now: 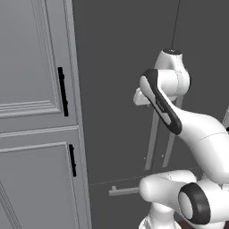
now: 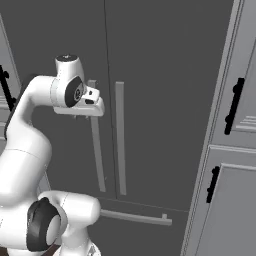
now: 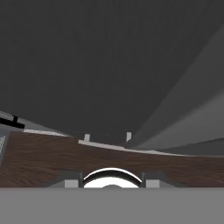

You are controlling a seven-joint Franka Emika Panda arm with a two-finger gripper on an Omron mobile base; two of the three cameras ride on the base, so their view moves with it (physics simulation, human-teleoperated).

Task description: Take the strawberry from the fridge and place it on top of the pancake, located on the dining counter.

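1. The fridge (image 1: 116,67) fills the middle, a tall dark grey front with both doors closed and the seam running straight down between them. Nothing is out yet, so I'd judge the strawberry to be inside, behind those doors.
2. Light grey cabinets (image 1: 31,89) with black handles stand to the left of the fridge, and more (image 2: 235,175) to its right. They're no part of this job.
3. The white arm (image 1: 197,129) rises from the base and bends forward, with its wrist up at the height of the door handles.
4. Two long grey bar handles hang side by side either side of the seam. The left one (image 2: 96,155) runs down from right under the hand, and the right one (image 2: 120,135) stands just beside it. A shorter horizontal bar (image 2: 135,217) crosses the drawer front below.
5. The step in hand reads as opening the door. To do it well, square the hand to one bar, get a finger on each side of it, close firmly, then pull along the door's swing, not straight back, so the bar doesn't slip out.
6. The gripper (image 2: 87,112) sits right up against the top of the left bar, pointing downward. Its own camera looks down the door face to the wooden floor (image 3: 43,162).
7. As for the fingers, I can't tell how wide they stand, or whether they're on the bar or just short of it.
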